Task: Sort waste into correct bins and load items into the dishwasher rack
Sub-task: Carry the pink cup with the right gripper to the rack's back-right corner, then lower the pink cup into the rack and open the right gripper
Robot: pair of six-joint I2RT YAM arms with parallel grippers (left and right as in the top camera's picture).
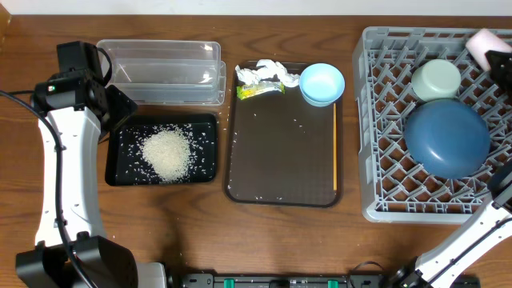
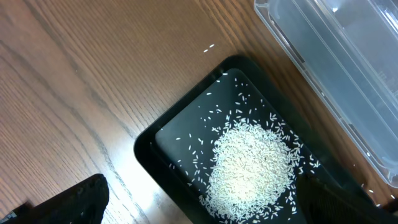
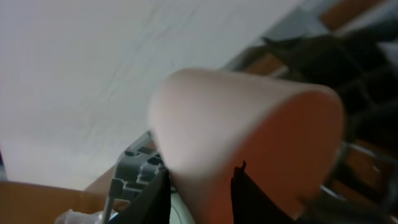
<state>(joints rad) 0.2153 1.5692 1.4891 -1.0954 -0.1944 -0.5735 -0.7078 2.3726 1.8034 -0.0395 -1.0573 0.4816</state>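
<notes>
Loose white rice (image 1: 166, 152) lies heaped in the black tray (image 1: 120, 172). My left gripper (image 2: 205, 208) hangs open over that tray's corner, empty, its fingers (image 2: 74, 199) wide apart. The clear tub (image 1: 160, 72) holds nothing. Crumpled tissue (image 1: 264, 72), a yellow-green wrapper (image 1: 258, 90), a pale blue bowl (image 1: 322, 84) and a thin stick (image 1: 334, 148) are on the brown tray (image 1: 280, 160). The grey rack (image 1: 384, 120) holds the blue bowl (image 1: 446, 138) and a mint bowl (image 1: 436, 80). The pink cup (image 3: 242, 130) sits between my right gripper's (image 3: 200, 199) fingers at the rack's far right corner; whether they press on it does not show.
Stray rice grains dot the brown tray and the wood beside the black tray (image 2: 208, 47). The left arm's white link (image 1: 68, 176) stands along the table's left side. The right arm (image 1: 472, 240) reaches up past the rack's near right corner.
</notes>
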